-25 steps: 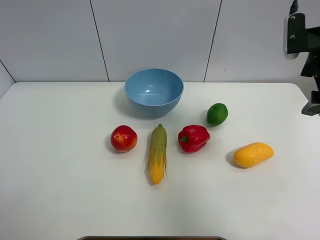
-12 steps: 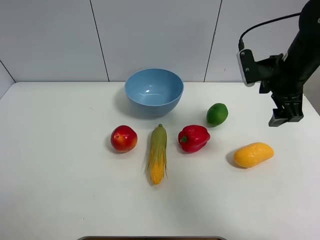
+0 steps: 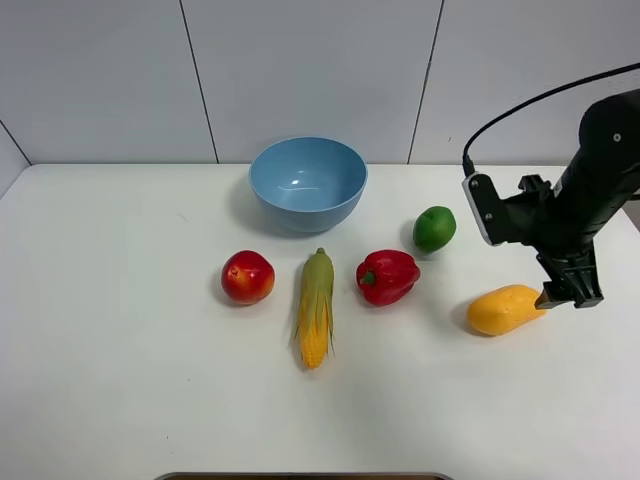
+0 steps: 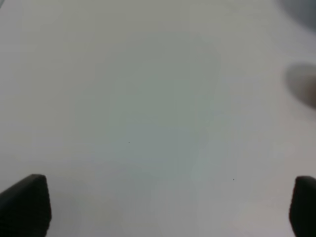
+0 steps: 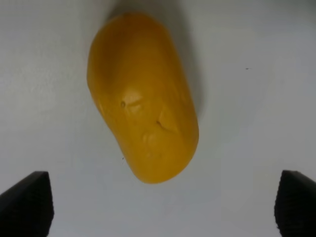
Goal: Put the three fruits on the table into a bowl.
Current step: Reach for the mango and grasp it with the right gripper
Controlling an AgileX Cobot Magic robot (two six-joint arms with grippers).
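Now right claw (image 5: 160, 207) gapes near mango (image 5: 143, 98)

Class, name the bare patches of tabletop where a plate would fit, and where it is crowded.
Free: the left side, from the table edge to the apple; the front strip, nearer than the corn and mango. Crowded: the middle, with apple, corn, pepper and green fruit before the bowl; the right claw hangs by the mango.
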